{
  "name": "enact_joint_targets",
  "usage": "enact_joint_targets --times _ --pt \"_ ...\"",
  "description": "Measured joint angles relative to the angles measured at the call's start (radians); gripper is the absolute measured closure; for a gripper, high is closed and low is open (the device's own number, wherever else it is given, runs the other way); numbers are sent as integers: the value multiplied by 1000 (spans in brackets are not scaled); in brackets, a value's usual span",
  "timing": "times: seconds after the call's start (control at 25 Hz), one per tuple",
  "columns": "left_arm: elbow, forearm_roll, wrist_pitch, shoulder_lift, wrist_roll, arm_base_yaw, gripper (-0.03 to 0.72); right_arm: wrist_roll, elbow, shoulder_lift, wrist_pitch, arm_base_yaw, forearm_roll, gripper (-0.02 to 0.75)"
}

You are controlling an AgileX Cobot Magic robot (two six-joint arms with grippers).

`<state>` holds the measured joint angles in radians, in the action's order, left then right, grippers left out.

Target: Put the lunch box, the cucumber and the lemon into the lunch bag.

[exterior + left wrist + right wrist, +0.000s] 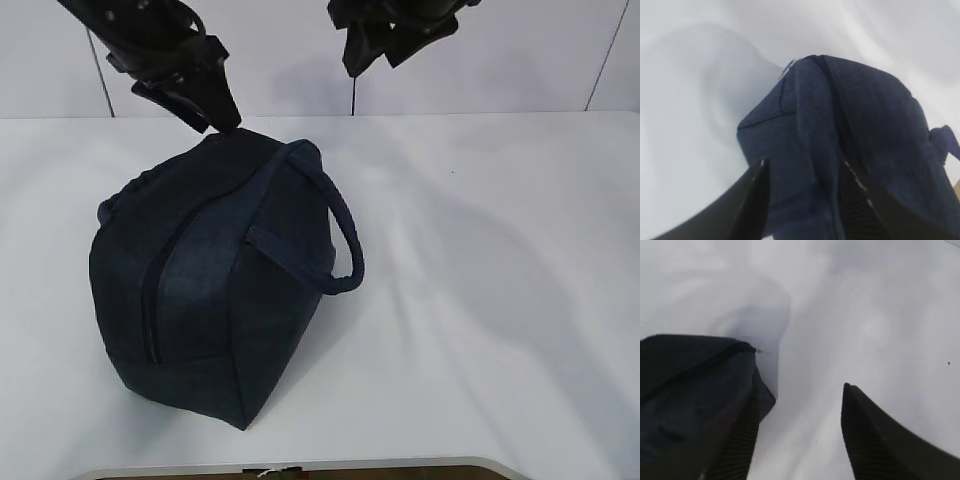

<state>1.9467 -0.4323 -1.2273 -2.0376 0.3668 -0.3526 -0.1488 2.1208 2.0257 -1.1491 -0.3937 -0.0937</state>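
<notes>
While the lunch bag (215, 290) sits zipped on the table (500, 300), both end effectors gape empty.

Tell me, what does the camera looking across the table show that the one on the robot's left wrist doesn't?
Only the exterior view shows the whole lunch bag with its closed zipper line, the looped handle, the right gripper raised beyond it, and the table's front edge. Only the left wrist view shows the left gripper's open fingers up close, straddling the bag's end. Both show the navy bag, the left gripper and white tabletop. Neither shows lunch box, cucumber or lemon.
</notes>
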Motion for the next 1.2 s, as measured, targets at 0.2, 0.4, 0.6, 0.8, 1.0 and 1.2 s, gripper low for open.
enact_joint_targets --times 0.2,0.4,0.6,0.8,1.0,1.2 --pt "0 85 -4 55 -127 0 364 -19 0 -36 -93 0 23 311" --pt "0 168 -10 130 -243 0 364 -21 0 -63 -103 0 22 311" --pt "-33 194 -18 238 -272 0 364 6 -33 -141 -103 0 18 311" --pt "-131 223 -24 401 -277 0 364 9 -174 -285 -105 0 18 311" --pt "-220 259 -25 570 -277 0 365 9 -321 -437 -105 0 23 311" --pt "-304 262 -27 737 -277 0 365 11 -450 -566 -107 0 25 311"
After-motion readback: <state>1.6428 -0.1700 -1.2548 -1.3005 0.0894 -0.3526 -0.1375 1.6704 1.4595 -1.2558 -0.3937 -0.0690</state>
